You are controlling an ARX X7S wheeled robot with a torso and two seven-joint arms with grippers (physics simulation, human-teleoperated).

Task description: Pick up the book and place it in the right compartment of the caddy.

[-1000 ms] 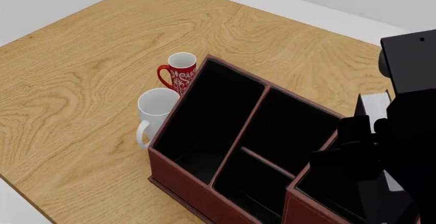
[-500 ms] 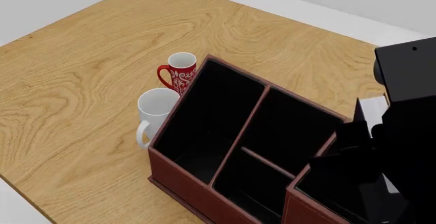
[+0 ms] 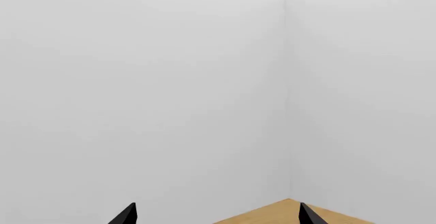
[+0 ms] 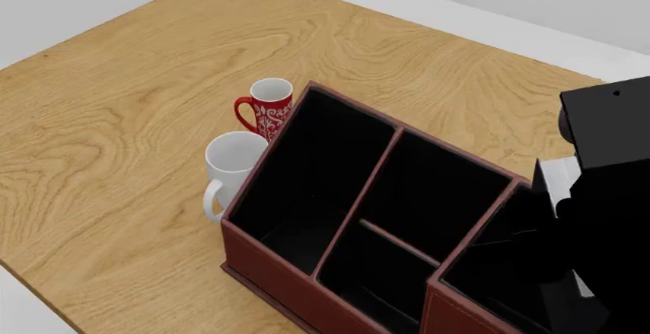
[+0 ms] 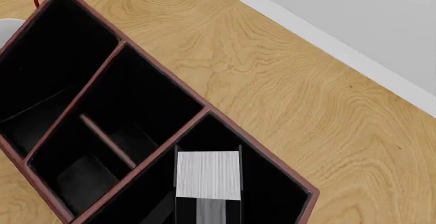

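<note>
The black book [image 5: 208,175] stands upright with its white page edges facing the right wrist camera. It is held high over the right compartment [image 5: 269,188] of the reddish-brown caddy [image 4: 274,269]. My right gripper [image 5: 208,209] is shut on the book, its dark fingers showing on either side of the shaded pages. From the head, only a white sliver of the book [image 4: 558,173] shows beside my black right arm [image 4: 610,197], which hides the gripper. My left gripper [image 3: 216,215] is open and holds nothing; it faces a white wall.
A red patterned mug [image 4: 269,109] and a white mug [image 4: 231,163] stand against the caddy's left wall. The long left compartment [image 4: 304,182] and the divided middle ones [image 4: 427,189] hold nothing. Wooden table [image 4: 122,121] stretches left and behind.
My right arm has sunk lower with the book, which is not yet down in the right compartment. The caddy and mugs have not moved.
</note>
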